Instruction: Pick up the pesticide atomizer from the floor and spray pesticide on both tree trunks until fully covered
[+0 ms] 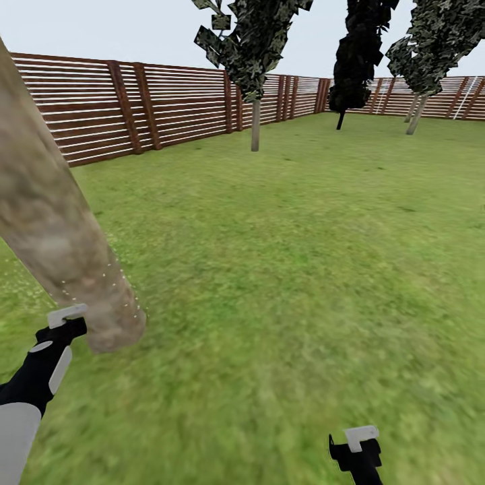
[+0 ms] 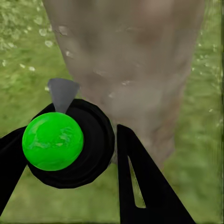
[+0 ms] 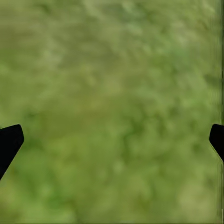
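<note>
Left tool (image 2: pixel 70 154) grips atomizer (image 2: pixel 53 140) just beside speckled tree trunk (image 2: pixel 130 60).

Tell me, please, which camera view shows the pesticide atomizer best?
The left wrist view: the atomizer, with its green ball and grey nozzle, sits large between the left end effector's fingers, aimed at the tree trunk. The head view shows the left end effector beside the trunk. The right wrist view shows grass.

the head view looks forward and down over the lawn (image 1: pixel 289 269) toward the fence (image 1: pixel 175 101), the tree trunk (image 1: pixel 54 229) close at its left. the left wrist view faces that same trunk (image 2: pixel 135 60) from very near. the right wrist view points straight down at grass (image 3: pixel 112 93), close and blurred.
</note>
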